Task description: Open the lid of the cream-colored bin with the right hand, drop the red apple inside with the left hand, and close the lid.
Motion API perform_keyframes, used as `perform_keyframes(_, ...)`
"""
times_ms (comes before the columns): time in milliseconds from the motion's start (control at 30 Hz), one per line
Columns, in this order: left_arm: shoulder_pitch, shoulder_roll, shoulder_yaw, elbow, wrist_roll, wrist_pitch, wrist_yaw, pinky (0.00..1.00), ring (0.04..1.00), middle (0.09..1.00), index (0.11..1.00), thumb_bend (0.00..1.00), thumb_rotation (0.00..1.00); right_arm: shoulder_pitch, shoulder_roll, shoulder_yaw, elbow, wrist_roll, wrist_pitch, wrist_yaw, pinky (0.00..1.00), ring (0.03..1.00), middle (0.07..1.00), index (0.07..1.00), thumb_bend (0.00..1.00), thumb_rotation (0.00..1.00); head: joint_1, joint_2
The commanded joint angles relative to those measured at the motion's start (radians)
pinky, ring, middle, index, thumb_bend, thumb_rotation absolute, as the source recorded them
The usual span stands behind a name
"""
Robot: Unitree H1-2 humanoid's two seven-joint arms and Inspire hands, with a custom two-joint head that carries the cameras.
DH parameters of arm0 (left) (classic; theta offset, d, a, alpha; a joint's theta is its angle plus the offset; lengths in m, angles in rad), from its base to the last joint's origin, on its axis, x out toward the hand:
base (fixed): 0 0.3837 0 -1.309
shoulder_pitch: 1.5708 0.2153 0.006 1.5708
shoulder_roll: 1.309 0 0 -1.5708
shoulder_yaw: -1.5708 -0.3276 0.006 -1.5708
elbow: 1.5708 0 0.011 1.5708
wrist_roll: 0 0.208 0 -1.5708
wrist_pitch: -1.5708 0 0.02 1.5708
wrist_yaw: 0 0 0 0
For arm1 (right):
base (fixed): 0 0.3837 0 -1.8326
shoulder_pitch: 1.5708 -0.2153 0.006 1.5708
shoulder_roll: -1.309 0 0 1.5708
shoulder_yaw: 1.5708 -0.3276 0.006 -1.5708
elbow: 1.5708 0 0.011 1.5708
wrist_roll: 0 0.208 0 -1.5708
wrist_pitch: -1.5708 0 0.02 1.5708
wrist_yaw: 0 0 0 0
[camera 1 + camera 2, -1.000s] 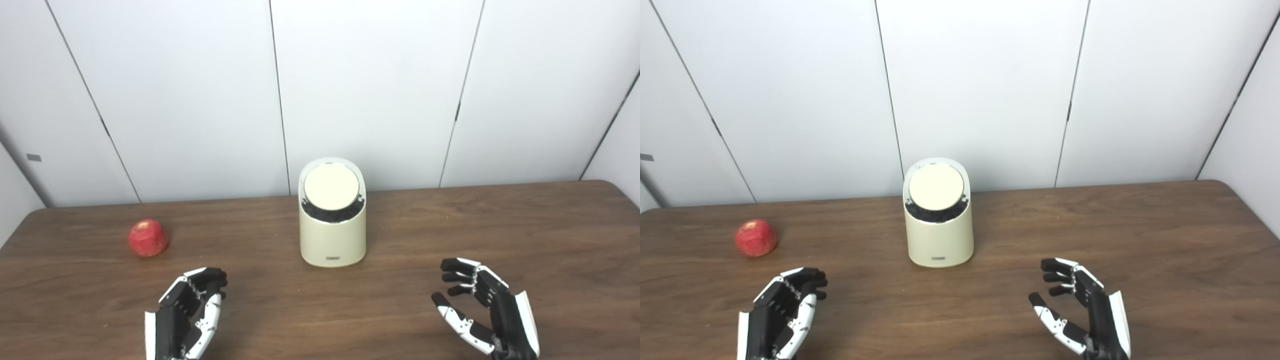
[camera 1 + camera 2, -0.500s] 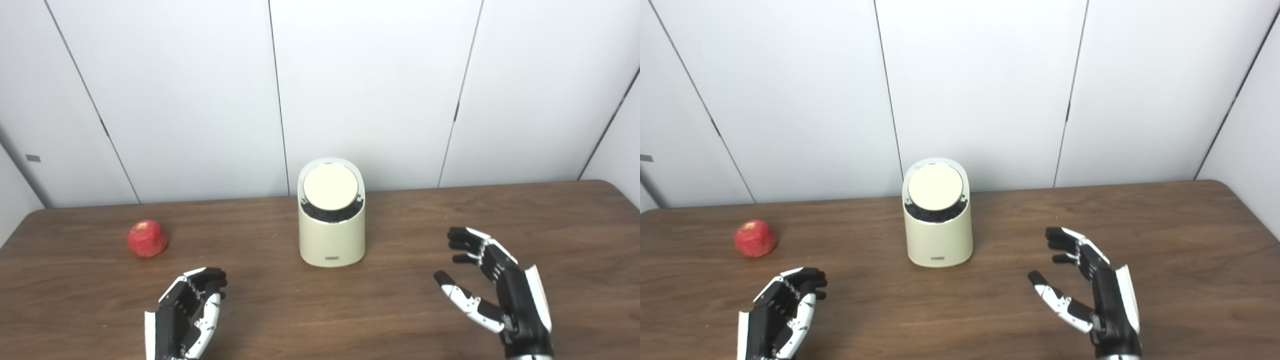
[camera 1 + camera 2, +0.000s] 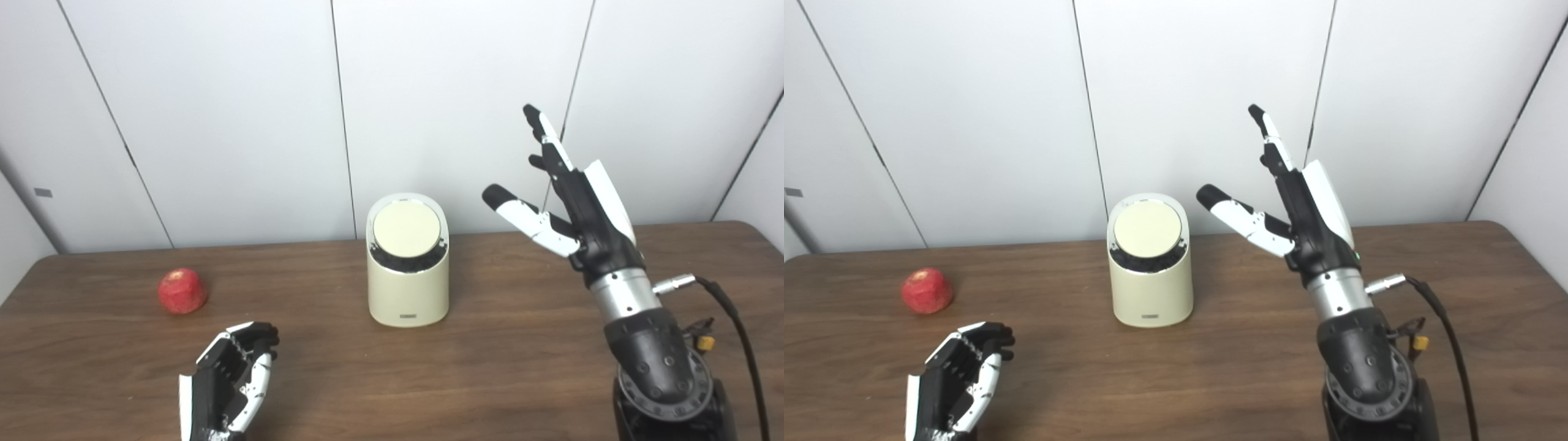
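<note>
Bin (image 3: pixel 407 288) lid (image 3: pixel 407 229) shut | apple (image 3: pixel 182 291) far L | R hand (image 3: pixel 572 196) raised, empty

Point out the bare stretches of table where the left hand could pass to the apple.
Bare wood lies between the left hand and the red apple, and between apple and cream bin. Nothing crowds the table; the raised right hand stands right of the bin.
</note>
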Motion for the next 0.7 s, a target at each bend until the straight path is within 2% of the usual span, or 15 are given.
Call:
perform_keyframes(0,-0.001,0.006,-0.002,0.045,0.001,-0.029,-0.004,0.54,0.602,0.607,0.592,0.24,0.16,-0.082,0.019,-0.002,0.025,-0.056,0.0,0.024,0.89,1.0,1.0,1.0,0.65,0.79,0.002,0.001)
perform_keyframes(100,-0.005,0.006,-0.004,0.056,0.003,-0.038,-0.005,0.54,0.602,0.608,0.592,0.25,0.18,-0.137,0.015,0.017,0.1,-0.083,-0.003,0.024,0.83,0.964,1.0,1.0,0.68,0.75,0.006,-0.003)
perform_keyframes(167,-0.008,0.006,-0.005,0.063,0.009,-0.04,-0.003,0.55,0.611,0.614,0.596,0.24,0.18,-0.172,0.001,0.04,0.16,-0.096,-0.01,0.011,0.83,0.962,1.0,1.0,0.69,0.71,0.006,-0.005)
perform_keyframes(333,-0.007,-0.001,-0.009,0.056,0.023,-0.03,0.002,0.55,0.618,0.62,0.6,0.24,0.18,-0.216,-0.005,0.079,0.274,-0.125,-0.017,-0.032,0.92,0.998,1.0,1.0,0.78,0.69,0.011,-0.007)
perform_keyframes(433,-0.01,-0.001,-0.012,0.062,0.022,-0.029,0.0,0.56,0.619,0.621,0.603,0.24,0.19,-0.236,0.0,0.106,0.34,-0.158,-0.015,-0.066,0.87,1.0,1.0,1.0,0.81,0.67,0.013,-0.012)
perform_keyframes(600,-0.017,-0.007,-0.015,0.073,0.032,-0.031,0.006,0.56,0.623,0.625,0.604,0.24,0.18,-0.269,0.017,0.127,0.436,-0.21,-0.002,-0.079,0.91,1.0,1.0,1.0,0.87,0.64,0.017,-0.013)
perform_keyframes(667,-0.019,-0.01,-0.014,0.077,0.037,-0.032,0.012,0.55,0.621,0.624,0.604,0.24,0.18,-0.274,0.023,0.133,0.47,-0.211,-0.003,-0.095,0.9,1.0,1.0,1.0,0.88,0.59,0.018,-0.015)
